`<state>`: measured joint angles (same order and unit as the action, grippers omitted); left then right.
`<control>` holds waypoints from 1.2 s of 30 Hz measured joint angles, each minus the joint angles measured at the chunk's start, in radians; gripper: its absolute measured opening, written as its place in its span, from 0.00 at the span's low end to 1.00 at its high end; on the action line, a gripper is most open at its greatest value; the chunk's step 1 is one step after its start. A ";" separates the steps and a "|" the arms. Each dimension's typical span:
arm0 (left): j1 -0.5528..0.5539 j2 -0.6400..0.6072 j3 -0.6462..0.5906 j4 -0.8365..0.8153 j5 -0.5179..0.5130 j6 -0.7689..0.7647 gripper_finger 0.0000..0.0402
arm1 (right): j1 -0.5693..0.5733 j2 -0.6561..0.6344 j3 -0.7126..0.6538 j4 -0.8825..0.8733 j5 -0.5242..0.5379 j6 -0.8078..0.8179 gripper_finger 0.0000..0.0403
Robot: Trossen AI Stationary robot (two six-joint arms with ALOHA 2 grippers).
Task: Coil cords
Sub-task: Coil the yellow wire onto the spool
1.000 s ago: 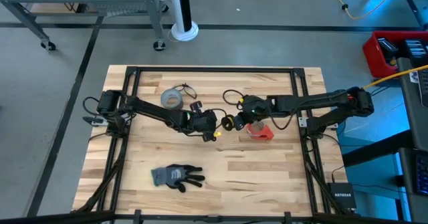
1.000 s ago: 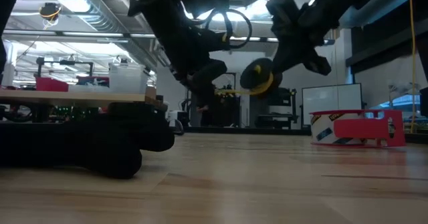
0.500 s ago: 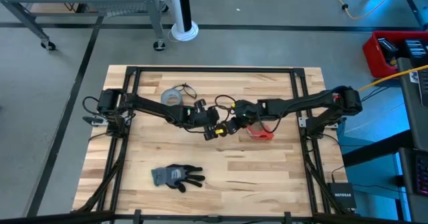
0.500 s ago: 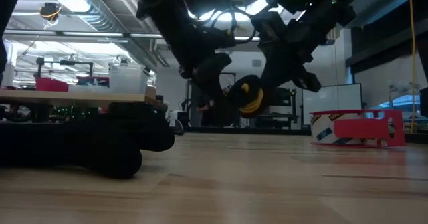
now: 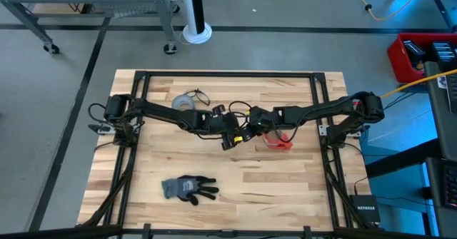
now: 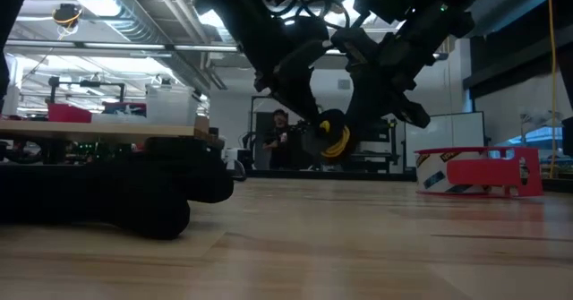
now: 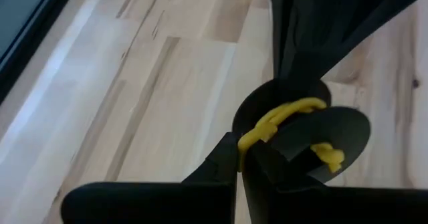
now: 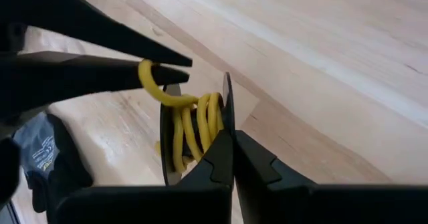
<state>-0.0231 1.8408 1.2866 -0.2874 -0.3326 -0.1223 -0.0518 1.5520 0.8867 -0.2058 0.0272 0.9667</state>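
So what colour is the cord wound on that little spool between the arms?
Yellow; the cord on its black spool shows best in the right wrist view.

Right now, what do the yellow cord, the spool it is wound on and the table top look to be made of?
Yellow cord: likely rubber or plastic sheathing, smooth, bending in tight loops. Its spool: flat matte black discs, probably plastic. Table top: pale wood planks with visible grain and seams, lightly sheened. The right tool grips the spool; the left tool pinches the cord's end.

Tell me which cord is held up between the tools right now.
The yellow cord, wound on its black spool, clamped by the left tool and right tool; the black cord lies by the grey tape roll.
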 joint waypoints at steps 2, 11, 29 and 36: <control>0.000 0.000 0.007 0.003 0.007 0.000 0.00 | 0.000 0.000 0.000 0.001 0.014 0.002 0.01; -0.001 0.000 0.011 -0.065 0.013 0.000 0.00 | 0.000 0.001 0.000 0.002 0.024 0.004 0.01; -0.002 -0.076 0.010 -0.237 0.019 -0.009 0.00 | -0.001 0.001 0.001 0.033 0.060 0.006 0.01; -0.002 -0.085 0.009 -0.193 0.039 -0.028 0.00 | -0.001 0.000 0.001 0.056 0.059 0.006 0.01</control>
<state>-0.0249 1.7561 1.2961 -0.4805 -0.2941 -0.1505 -0.0528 1.5524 0.8875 -0.1495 0.0867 0.9724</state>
